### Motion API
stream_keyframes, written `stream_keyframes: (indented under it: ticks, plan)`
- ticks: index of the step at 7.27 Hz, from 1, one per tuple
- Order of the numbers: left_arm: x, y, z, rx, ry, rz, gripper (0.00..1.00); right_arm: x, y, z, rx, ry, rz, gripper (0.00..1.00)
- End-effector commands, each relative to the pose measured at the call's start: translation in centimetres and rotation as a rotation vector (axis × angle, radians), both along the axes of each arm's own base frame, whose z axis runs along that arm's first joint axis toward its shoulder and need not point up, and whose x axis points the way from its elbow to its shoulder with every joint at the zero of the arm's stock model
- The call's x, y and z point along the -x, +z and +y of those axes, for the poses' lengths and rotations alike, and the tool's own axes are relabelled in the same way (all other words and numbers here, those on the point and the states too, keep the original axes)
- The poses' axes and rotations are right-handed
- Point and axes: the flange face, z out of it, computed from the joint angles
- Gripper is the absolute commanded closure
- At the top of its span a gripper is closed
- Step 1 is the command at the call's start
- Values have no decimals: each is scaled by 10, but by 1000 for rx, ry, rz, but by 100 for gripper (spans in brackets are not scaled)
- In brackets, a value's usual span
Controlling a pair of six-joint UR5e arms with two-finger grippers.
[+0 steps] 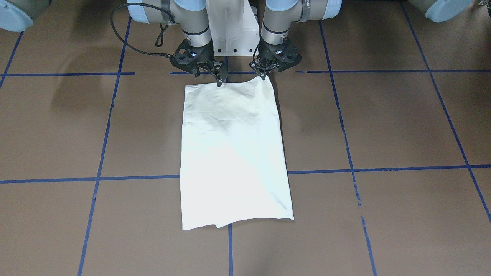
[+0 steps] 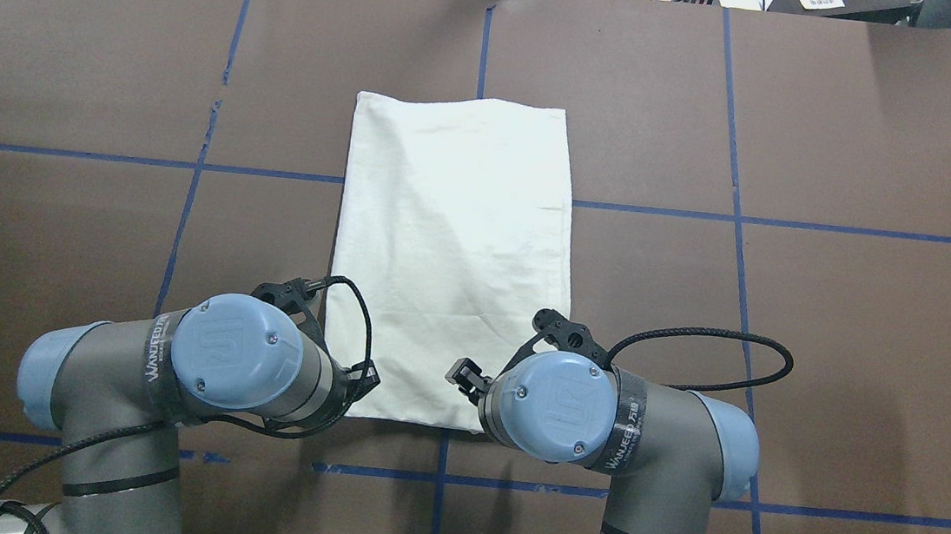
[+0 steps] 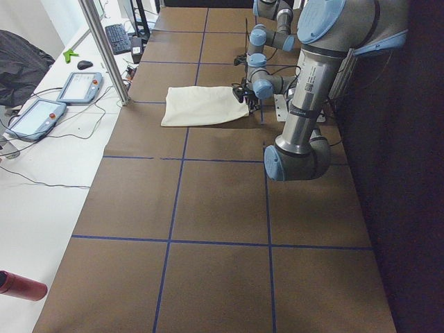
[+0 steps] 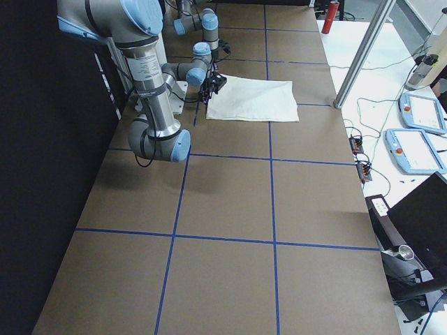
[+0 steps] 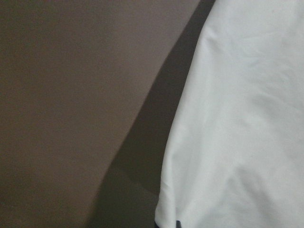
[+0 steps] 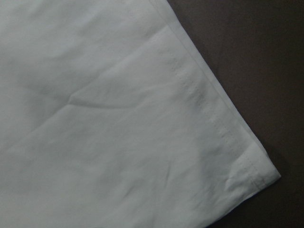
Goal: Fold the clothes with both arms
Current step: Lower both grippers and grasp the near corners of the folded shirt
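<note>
A white cloth (image 1: 234,153) lies folded into a long rectangle on the brown table (image 1: 383,126), with one short edge towards the robot. In the front view my left gripper (image 1: 263,76) is shut on the near corner and holds it slightly off the table. My right gripper (image 1: 219,81) has its tips apart over the same near edge, some way in from the other corner. In the overhead view the cloth (image 2: 452,239) runs away from the arms, whose wrists hide both grippers' tips. The left wrist view shows the raised cloth edge (image 5: 237,118), and the right wrist view shows a flat hemmed corner (image 6: 247,166).
Blue tape lines (image 1: 345,142) divide the table into squares. The white pedestal base (image 1: 230,27) stands between the arms. Teach pendants (image 3: 41,114) and cables lie on the white bench beyond the table's far edge, next to a metal post (image 3: 104,48).
</note>
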Motion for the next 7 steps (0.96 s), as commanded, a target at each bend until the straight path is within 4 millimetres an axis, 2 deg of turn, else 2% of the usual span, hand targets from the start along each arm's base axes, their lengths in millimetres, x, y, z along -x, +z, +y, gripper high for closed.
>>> stream_keyframes:
  ticks: [1, 7]
  plan:
    - [-1, -2, 1, -1, 4, 5, 100, 11, 15, -1, 13, 12, 27, 0]
    - [-2, -4, 3, -2, 7, 9, 100, 18, 41, -8, 28, 19, 79, 0]
